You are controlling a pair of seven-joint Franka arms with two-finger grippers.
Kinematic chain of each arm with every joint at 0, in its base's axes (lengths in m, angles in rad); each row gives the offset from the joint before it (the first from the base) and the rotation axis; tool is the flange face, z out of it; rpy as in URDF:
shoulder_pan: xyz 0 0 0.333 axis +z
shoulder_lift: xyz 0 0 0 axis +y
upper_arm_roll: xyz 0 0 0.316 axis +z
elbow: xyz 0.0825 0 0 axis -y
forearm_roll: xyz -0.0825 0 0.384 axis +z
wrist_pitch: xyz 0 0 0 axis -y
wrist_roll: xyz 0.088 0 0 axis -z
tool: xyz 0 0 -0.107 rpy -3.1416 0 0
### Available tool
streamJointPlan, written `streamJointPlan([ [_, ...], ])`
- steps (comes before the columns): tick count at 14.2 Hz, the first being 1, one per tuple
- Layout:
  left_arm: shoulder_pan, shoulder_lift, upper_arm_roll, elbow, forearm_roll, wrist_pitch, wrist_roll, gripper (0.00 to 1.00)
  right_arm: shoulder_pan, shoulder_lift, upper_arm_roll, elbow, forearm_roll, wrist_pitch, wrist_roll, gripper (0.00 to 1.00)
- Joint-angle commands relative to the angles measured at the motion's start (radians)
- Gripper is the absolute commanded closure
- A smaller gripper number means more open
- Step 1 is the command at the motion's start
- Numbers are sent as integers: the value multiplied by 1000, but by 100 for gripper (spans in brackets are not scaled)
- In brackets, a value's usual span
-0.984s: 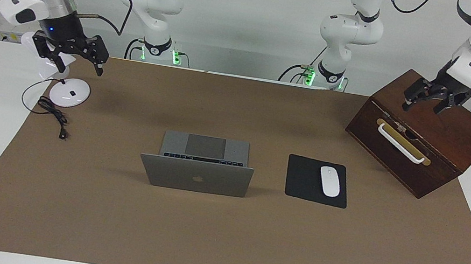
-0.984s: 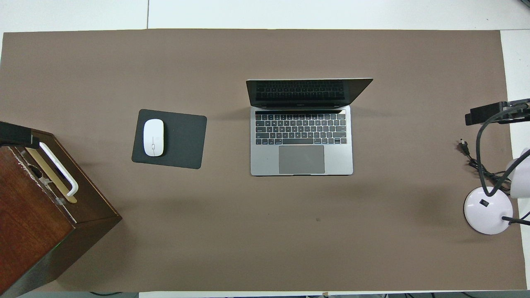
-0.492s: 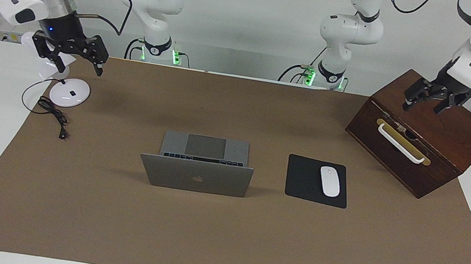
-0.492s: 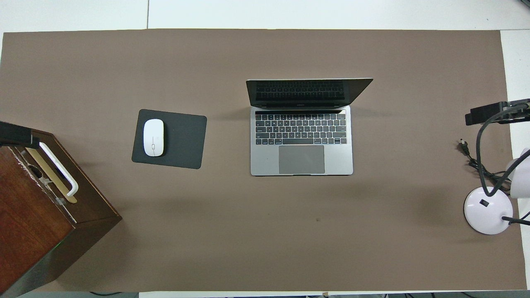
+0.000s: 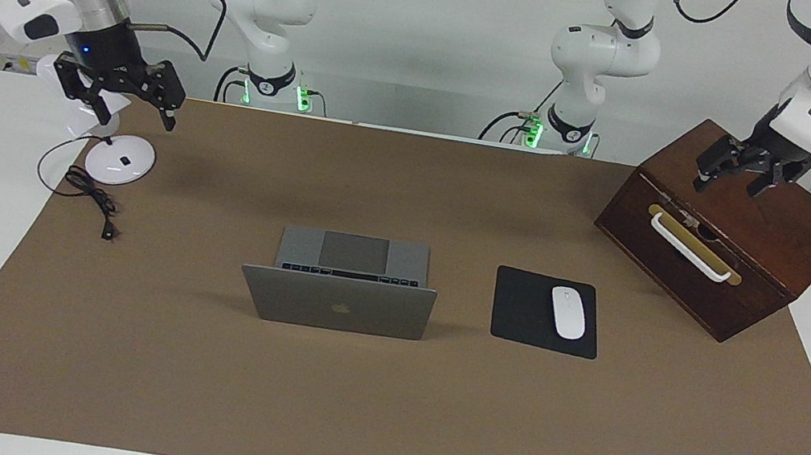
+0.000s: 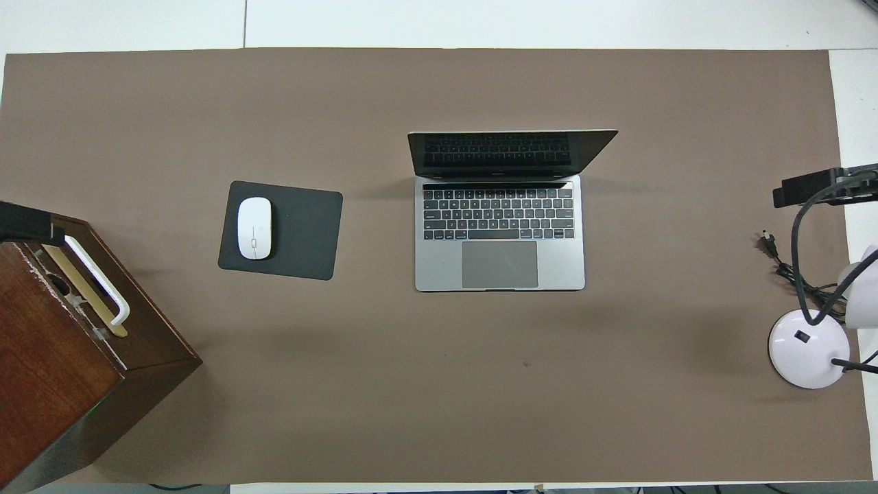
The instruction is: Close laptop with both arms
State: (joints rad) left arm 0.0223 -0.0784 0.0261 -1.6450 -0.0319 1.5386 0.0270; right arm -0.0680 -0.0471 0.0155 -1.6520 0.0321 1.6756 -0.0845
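Now, in the facing view, the laptop [image 5: 338,292] is standing open in the middle of the brown mat [image 5: 375,418] on the tabletop, its lid upright with the logo turned away from the robots and the keyboard turned toward them. The right gripper [image 5: 119,91] is hanging in the air over the white desk lamp [image 5: 119,159] at the right arm's end, with its fingers [image 5: 168,110] spread and holding nothing. The left gripper [image 5: 744,169] is hanging over the top of the wooden box [image 5: 729,238] at the left arm's end, also with fingers spread and empty. From each pair of fingers the laptop is lying lower, toward the table's middle and farther from the robots. The right gripper seems somewhat closer to it than the left one, though both are well apart from it. The mouse [image 5: 568,313] on its black mouse pad [image 5: 523,307] is lying between the left gripper's fingers and the laptop.

In the overhead view, the laptop's [image 6: 499,226] hinge line, its long axis, is running across the table from one arm's end to the other. So I judge each gripper must first be coming inward to the lid's top edge, then pushing it down toward the robots. Only dark edges of the grippers are showing at this view's sides.
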Motion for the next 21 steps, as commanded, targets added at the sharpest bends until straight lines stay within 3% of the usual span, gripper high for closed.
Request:
streamJointPlan([
  [1,7,-9,-5,-15,10,26,-13,0,-4,-7,4,-5,-6,12,-15,0],
  [3,8,-11,-5,-19,10,35,-15,0,-4,-7,4,-5,-6,12,-15,0],
  [4,8,-11,-3,-21,10,43,-16,23,-6,-8,4,-5,-6,10,-18,0],
  [6,14,-12,-3,-26,10,43,-16,92,-10,-7,3,-5,-8,10,-23,0],
  [7,19,-12,-3,-26,10,43,-18,100,-10,-8,3,-5,-8,10,-23,0],
  [14,19,-11,-3,-27,9,61,-16,100,-19,-8,3,-6,-8,12,-23,0],
  [21,7,-41,-6,-110,3,144,-9,100,-23,-7,3,-6,-8,13,-23,0],
])
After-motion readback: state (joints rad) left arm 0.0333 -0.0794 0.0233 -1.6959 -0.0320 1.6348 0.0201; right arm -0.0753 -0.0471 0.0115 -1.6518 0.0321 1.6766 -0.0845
